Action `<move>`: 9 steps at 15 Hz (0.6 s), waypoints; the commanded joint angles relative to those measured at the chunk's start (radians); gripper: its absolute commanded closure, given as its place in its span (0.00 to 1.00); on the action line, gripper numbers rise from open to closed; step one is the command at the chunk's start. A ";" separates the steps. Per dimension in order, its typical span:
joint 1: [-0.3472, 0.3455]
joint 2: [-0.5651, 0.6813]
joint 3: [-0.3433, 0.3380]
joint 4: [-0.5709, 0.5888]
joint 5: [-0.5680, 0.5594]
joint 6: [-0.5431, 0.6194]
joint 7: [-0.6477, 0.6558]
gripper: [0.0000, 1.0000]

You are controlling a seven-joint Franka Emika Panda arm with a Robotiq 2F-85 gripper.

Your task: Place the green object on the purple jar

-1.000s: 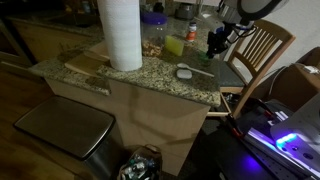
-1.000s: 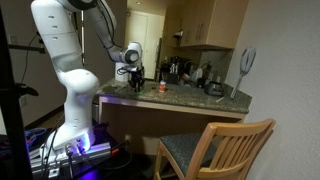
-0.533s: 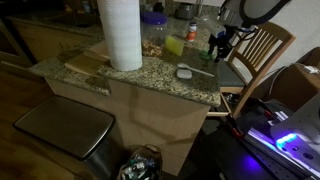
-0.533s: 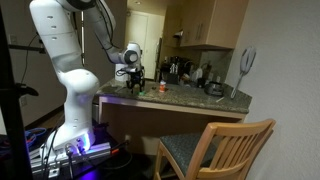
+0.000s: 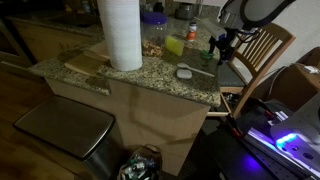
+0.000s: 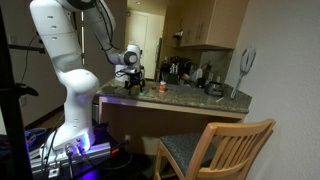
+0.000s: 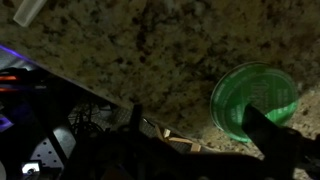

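Small green object [image 7: 250,98] and purple jar [image 5: 153,19] on a speckled stone table [image 7: 150,45].
The green object is a flat, round, translucent disc with a raised rim, near the table's edge. The purple jar is short and clear and stands upright with its lid on, well apart from the disc.

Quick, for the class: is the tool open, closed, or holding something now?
Tool: appears open, empty; the small round green disc lies unheld beneath it.

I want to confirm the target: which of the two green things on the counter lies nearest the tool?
The small round bright green piece, right by the tool in the wrist view; the larger yellow-green block stands farther off.
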 commanded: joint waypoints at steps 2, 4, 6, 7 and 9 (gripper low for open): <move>-0.003 0.007 -0.011 0.082 0.020 -0.123 -0.020 0.00; -0.019 0.086 -0.018 0.168 0.011 -0.153 -0.005 0.00; -0.004 0.028 -0.012 0.101 0.004 -0.105 -0.001 0.00; -0.003 0.031 -0.012 0.102 0.004 -0.105 -0.001 0.00; -0.002 0.028 -0.010 0.096 0.004 -0.105 -0.001 0.00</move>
